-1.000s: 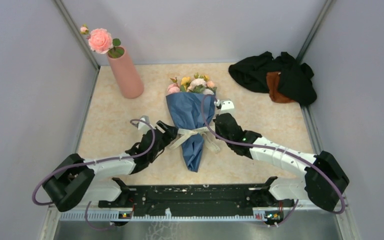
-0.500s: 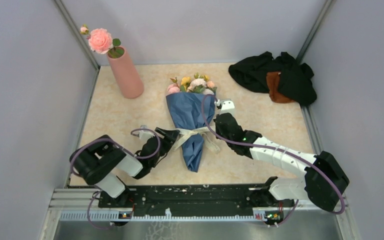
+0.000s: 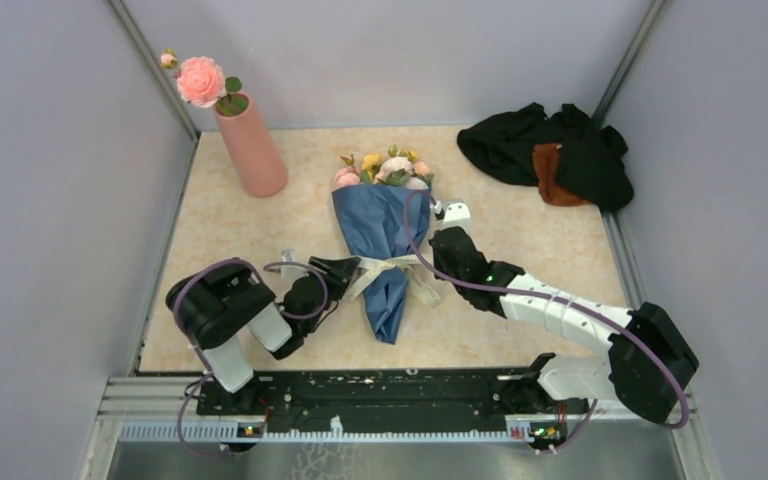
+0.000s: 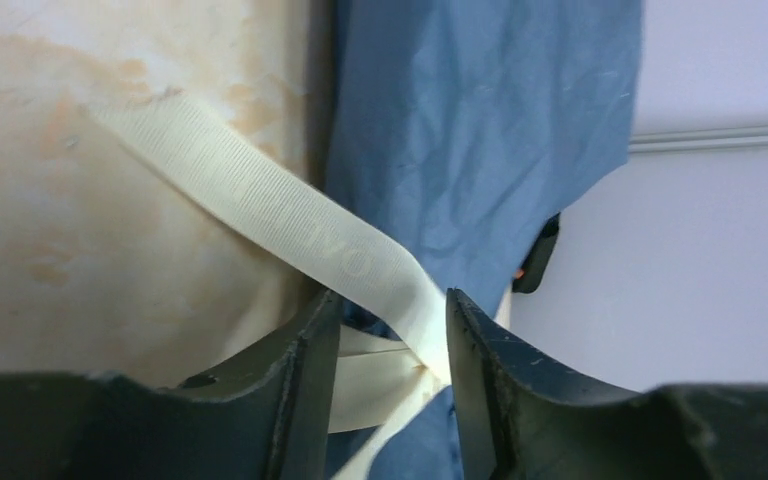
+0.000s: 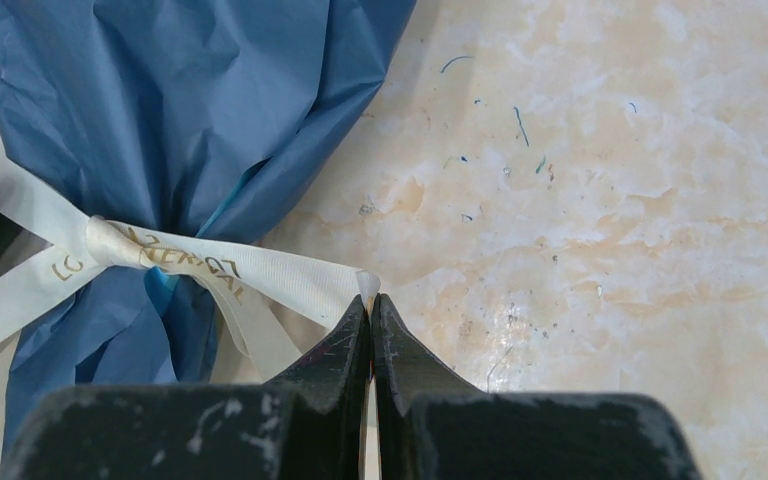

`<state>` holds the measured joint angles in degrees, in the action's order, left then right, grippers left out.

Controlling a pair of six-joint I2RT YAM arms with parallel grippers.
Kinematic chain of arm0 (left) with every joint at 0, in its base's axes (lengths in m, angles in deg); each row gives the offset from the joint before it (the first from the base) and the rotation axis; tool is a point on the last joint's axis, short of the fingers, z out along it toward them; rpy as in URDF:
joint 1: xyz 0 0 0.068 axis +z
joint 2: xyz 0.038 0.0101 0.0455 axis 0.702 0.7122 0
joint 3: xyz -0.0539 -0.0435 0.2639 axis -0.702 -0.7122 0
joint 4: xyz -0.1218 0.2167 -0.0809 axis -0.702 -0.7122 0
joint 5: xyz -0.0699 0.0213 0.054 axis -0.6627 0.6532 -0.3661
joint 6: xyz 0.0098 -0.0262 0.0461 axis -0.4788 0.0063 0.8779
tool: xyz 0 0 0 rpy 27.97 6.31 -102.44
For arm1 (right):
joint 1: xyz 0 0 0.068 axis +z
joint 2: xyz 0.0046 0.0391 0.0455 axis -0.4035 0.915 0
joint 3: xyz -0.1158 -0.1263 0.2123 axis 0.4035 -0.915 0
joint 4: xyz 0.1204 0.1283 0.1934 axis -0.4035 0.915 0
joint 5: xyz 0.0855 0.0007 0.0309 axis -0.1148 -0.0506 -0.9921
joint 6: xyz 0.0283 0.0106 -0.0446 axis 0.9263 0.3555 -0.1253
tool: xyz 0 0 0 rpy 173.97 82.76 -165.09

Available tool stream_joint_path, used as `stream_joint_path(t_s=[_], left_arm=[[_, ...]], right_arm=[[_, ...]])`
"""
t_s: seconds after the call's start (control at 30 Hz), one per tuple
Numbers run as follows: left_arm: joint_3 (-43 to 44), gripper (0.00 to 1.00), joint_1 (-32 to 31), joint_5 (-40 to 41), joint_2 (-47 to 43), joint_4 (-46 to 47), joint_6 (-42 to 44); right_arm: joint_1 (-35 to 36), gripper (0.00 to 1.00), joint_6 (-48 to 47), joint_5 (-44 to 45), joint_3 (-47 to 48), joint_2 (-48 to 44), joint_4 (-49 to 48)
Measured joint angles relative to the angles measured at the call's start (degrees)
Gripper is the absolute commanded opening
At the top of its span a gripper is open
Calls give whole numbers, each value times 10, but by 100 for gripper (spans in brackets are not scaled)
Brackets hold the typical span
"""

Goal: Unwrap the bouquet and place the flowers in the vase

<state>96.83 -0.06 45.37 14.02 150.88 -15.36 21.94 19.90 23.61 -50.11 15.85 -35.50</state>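
The bouquet (image 3: 385, 235), a blue paper cone tied with a cream ribbon (image 3: 388, 265), lies in the middle of the table. Its small flowers (image 3: 385, 167) point toward the back. My left gripper (image 3: 352, 268) is at the ribbon's left side. In the left wrist view it (image 4: 390, 300) is open, and a ribbon tail (image 4: 290, 215) runs between the fingers and touches the right one. My right gripper (image 5: 371, 298) is shut on the end of the other ribbon tail (image 5: 260, 270), right of the knot. The salmon-pink vase (image 3: 252, 148) stands at the back left.
A large pink rose (image 3: 201, 80) sticks out of the vase. A black and brown cloth heap (image 3: 550, 150) lies at the back right. Grey walls close in the table on three sides. The arms' black mounting rail (image 3: 380, 390) runs along the near edge.
The left arm's elbow has swung in toward the bouquet and its wrist has turned. Its jaws have narrowed around the ribbon tail. The right arm and the bouquet have not moved.
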Motion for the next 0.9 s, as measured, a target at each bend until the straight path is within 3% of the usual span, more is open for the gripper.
stream_joint_path(t_s=[0.4, 0.67, 0.73, 0.77, 0.9], left_arm=[[55, 33, 0, 54, -150, -132, 85], [62, 25, 0, 57, -129, -158, 101], [62, 7, 0, 55, -115, -159, 101], [62, 3, 0, 54, -110, -159, 100], [62, 5, 0, 48, -101, -161, 102]], right_arm=[[-2, 0, 0, -1, -1, 1, -2], [-3, 0, 0, -1, -12, 1, -3], [-3, 0, 0, -1, -12, 1, -3], [-3, 0, 0, -1, -12, 1, -3], [-4, 0, 0, -1, -12, 1, -3]])
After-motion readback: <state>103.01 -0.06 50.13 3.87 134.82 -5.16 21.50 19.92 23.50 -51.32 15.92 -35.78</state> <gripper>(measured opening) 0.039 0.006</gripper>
